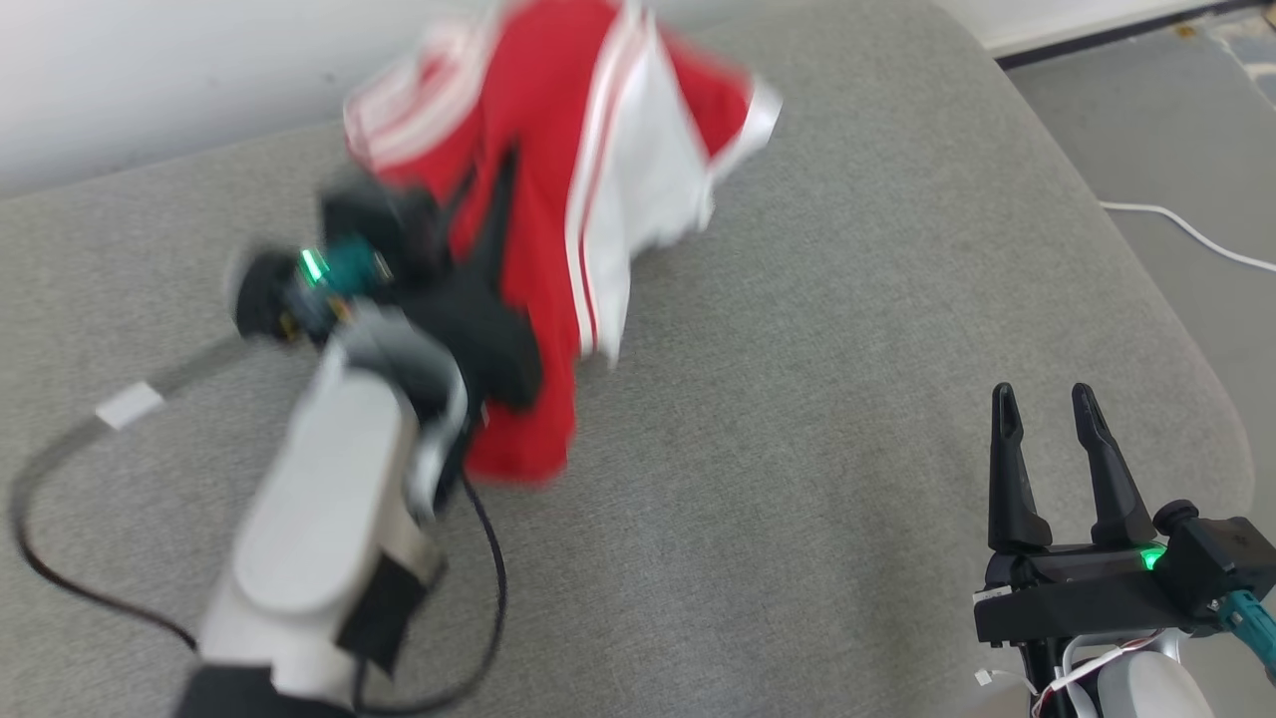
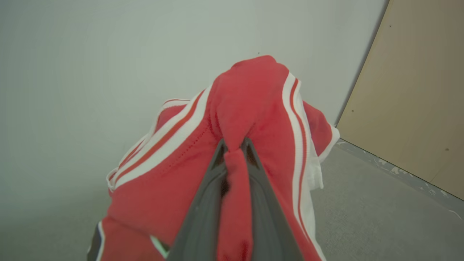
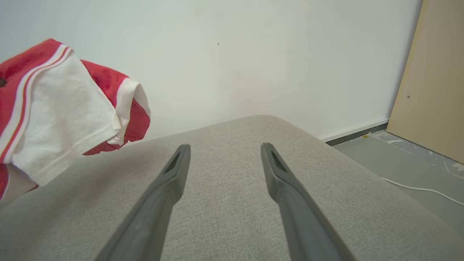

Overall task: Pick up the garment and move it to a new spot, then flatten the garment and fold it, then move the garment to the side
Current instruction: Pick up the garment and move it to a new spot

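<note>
The garment (image 1: 558, 179) is red with white stripes and a white panel, bunched and hanging above the grey cushion (image 1: 847, 329). My left gripper (image 2: 233, 145) is shut on a fold of the garment (image 2: 250, 105), with red cloth pinched between its dark fingers. In the head view the left gripper (image 1: 493, 219) is blurred, with the cloth draped over it. The garment (image 3: 61, 108) also hangs at the left of the right wrist view. My right gripper (image 1: 1047, 404) stands open at the lower right over bare cushion, its fingers (image 3: 177, 163) apart with nothing between them.
A pale wall (image 3: 232, 54) rises behind the cushion. A tan board (image 3: 431, 83) leans at the right. A white cable (image 1: 1186, 231) lies on the grey floor (image 1: 1166, 130) past the cushion's right edge. A dark cable (image 1: 60, 573) loops from my left arm.
</note>
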`<state>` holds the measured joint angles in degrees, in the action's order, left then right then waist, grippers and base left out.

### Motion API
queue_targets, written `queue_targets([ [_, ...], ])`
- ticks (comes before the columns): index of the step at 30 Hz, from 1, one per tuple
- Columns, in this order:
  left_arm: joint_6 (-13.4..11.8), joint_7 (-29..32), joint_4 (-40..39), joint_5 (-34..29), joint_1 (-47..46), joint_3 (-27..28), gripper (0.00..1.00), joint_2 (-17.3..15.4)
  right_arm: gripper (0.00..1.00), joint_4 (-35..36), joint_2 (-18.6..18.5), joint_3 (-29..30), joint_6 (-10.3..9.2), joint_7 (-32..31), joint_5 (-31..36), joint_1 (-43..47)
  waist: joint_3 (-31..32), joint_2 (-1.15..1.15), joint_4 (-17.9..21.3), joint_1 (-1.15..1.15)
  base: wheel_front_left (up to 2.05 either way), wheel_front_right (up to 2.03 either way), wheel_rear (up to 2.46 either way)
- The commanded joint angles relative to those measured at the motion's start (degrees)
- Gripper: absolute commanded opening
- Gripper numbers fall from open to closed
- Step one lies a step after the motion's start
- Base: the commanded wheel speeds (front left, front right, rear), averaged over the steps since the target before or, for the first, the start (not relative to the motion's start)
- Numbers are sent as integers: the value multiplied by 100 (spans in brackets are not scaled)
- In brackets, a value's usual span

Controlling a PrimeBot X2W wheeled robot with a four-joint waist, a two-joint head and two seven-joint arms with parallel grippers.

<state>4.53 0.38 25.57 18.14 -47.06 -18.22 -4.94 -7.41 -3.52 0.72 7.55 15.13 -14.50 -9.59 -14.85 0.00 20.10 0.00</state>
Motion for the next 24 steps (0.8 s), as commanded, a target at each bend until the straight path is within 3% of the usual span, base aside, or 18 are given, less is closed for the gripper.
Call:
queue_targets([
  [1,-42,-120,123,-13,257,-79,0,30,100,-3,24,-11,-12,4,-4,-29,-109,0,114,0,0,0,0],
  [7,-22,-349,859,-58,916,-517,0,126,100,-9,31,-47,-12,4,28,-96,-180,0,19,0,0,0,0],
  [9,-2,-509,981,-124,956,-712,60,159,100,-1,29,-56,-12,5,42,-85,-152,0,-75,0,0,0,0],
  [10,13,-607,1008,-103,949,-774,100,171,100,-6,22,-64,-12,4,48,-69,-130,0,-132,0,0,0,0],
  [14,12,-1068,905,4,782,-965,100,193,100,8,-36,-112,-12,4,74,-25,39,0,-415,0,0,0,0],
  [19,-186,-1466,550,103,911,-875,100,192,100,93,-135,-123,-12,4,147,98,343,0,-860,0,0,0,0],
  [24,-418,-1555,-48,56,1450,-508,100,-144,100,168,-256,-180,-12,5,218,239,639,0,-1264,0,0,0,0],
])
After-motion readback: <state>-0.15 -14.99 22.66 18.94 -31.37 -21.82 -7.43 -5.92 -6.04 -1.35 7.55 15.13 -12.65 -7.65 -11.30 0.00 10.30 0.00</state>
